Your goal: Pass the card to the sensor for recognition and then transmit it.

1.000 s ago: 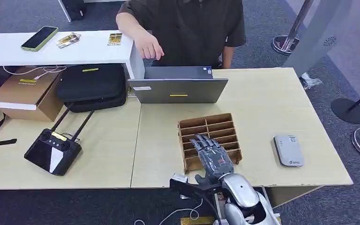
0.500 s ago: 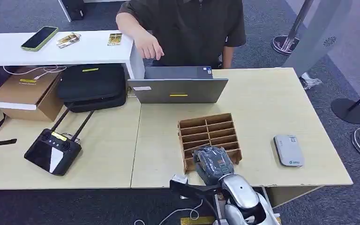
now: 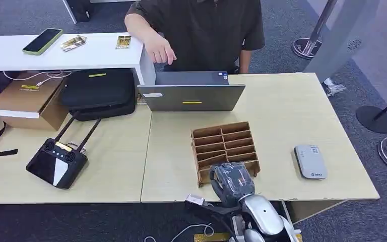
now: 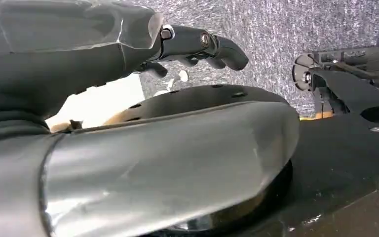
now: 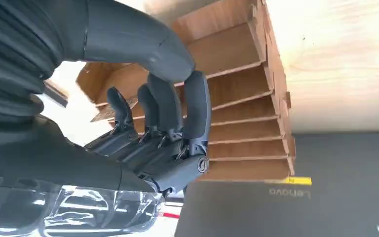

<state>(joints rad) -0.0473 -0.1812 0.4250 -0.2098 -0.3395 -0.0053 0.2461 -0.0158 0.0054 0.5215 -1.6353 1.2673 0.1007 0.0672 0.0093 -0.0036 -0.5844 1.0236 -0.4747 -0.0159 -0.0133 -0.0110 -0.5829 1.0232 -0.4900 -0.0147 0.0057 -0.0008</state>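
Even, bright overhead light gives soft shadows on the tabletop; wrist views show glare and close-up blur.

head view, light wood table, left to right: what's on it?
cardboard box → black controller → black bag → laptop → wooden divider tray → grey card sensor

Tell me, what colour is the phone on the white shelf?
The phone is light green, seen best in the head view.
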